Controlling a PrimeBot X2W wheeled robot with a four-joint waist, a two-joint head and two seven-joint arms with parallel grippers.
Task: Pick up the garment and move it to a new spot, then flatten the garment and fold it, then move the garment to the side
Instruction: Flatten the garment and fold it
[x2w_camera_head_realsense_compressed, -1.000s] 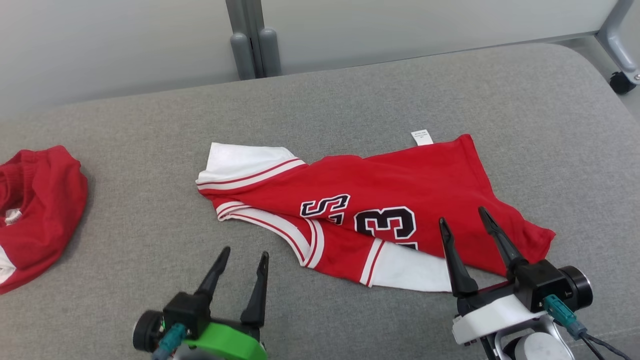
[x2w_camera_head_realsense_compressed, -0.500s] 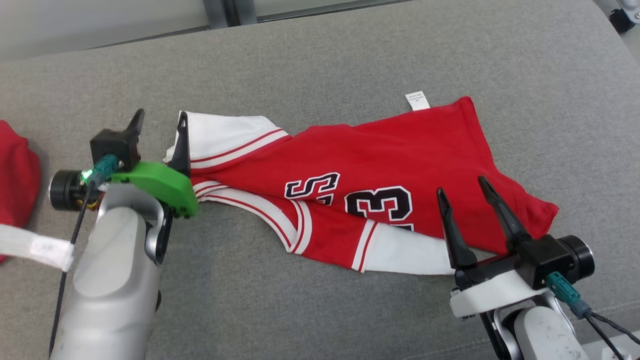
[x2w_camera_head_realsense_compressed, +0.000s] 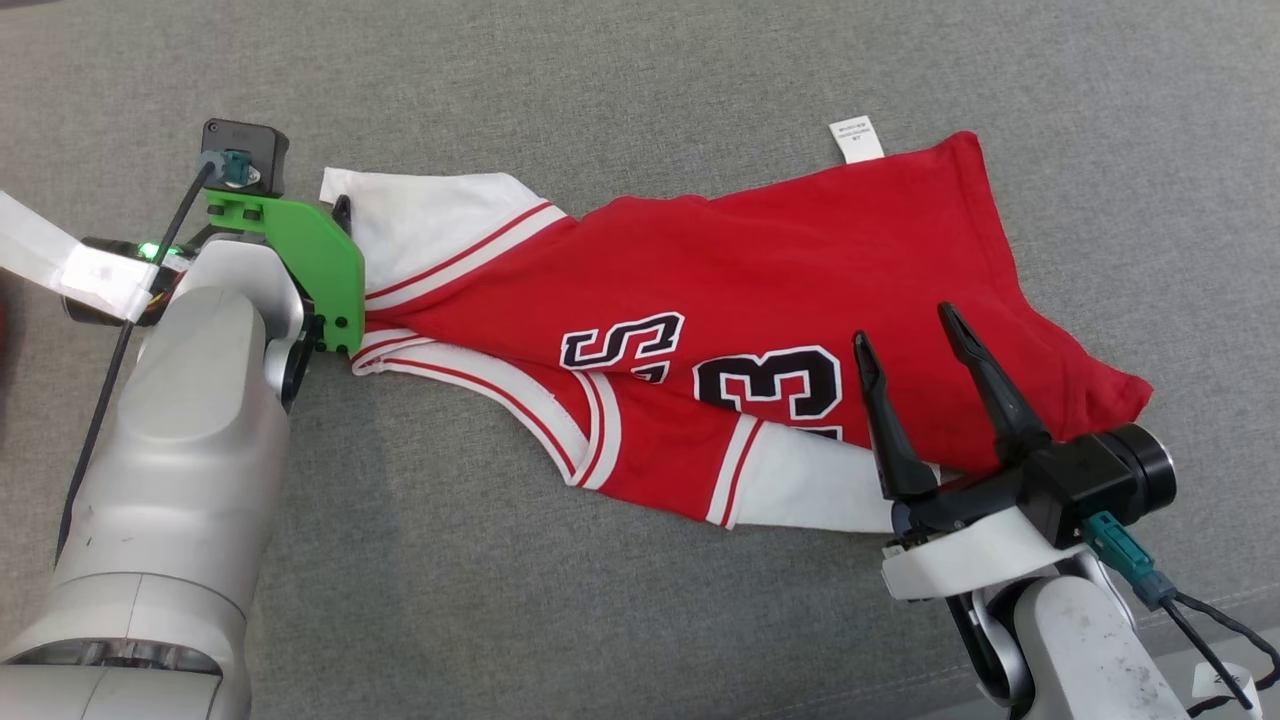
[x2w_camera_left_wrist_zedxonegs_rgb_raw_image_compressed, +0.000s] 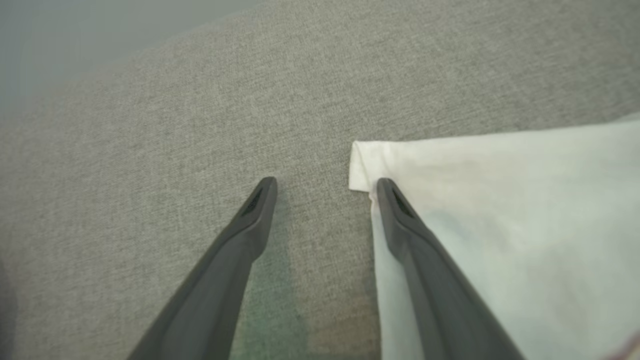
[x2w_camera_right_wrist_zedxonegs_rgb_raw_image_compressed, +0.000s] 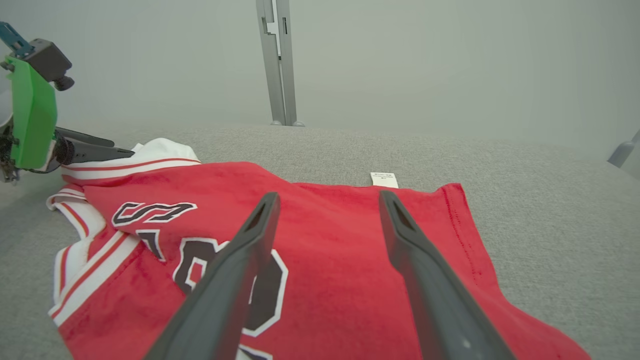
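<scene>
Two arms work over a red jersey (x2w_camera_head_realsense_compressed: 760, 300) that lies rumpled in the middle of a grey fabric table (x2w_camera_head_realsense_compressed: 600, 80), seen from the head. The left arm (x2w_camera_head_realsense_compressed: 190, 400) reaches to the jersey's white far-left corner. The right end effector (x2w_camera_head_realsense_compressed: 903, 328) hangs over the jersey's near right part, fingers apart.

Left wrist view: the left end effector (x2w_camera_left_wrist_zedxonegs_rgb_raw_image_compressed: 326, 183) has its fingers apart, one at the white corner's edge, the other over bare table.

Right wrist view: spread fingers above red cloth, with a white tag (x2w_camera_right_wrist_zedxonegs_rgb_raw_image_compressed: 384, 179) at the far hem.
</scene>
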